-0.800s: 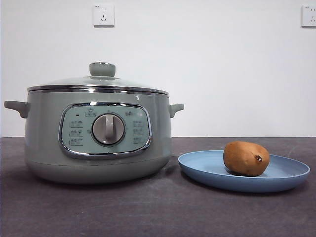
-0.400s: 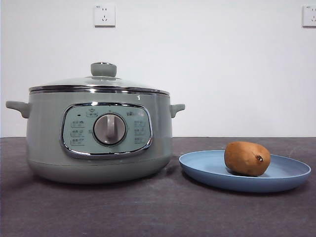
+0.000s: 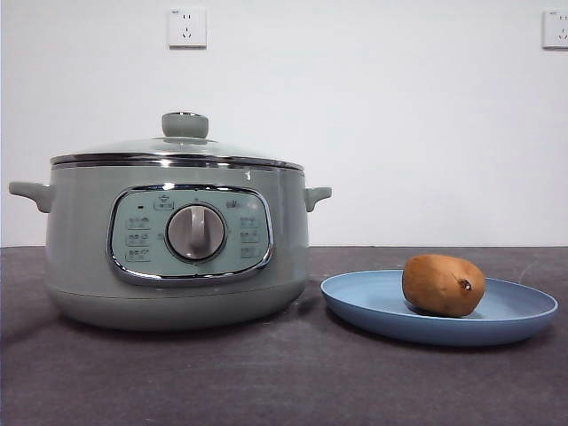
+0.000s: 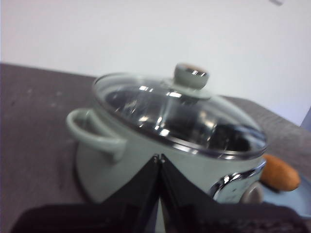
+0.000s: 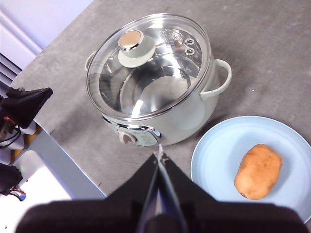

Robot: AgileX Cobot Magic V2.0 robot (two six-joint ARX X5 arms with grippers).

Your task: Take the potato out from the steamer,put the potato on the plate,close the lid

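The sage-green steamer [image 3: 177, 257] stands at the left of the table with its glass lid [image 3: 177, 146] seated on the rim. To its right lies the light-blue plate [image 3: 524, 311], and the brown potato [image 3: 442, 284] rests on it. From the side of the pot, my left gripper [image 4: 158, 158] is shut and empty, a little apart from the steamer [image 4: 160, 145] and its lid [image 4: 180, 116]. High above the table my right gripper [image 5: 159, 156] is shut and empty, over the steamer [image 5: 160, 121], lid [image 5: 150, 63], plate [image 5: 214, 155] and potato [image 5: 258, 170].
Two wall sockets [image 3: 186, 27] sit on the white wall behind. The table's edge [image 5: 58, 145] runs near the steamer's control panel, with dark equipment [image 5: 22, 104] beyond it. No arm shows in the front view.
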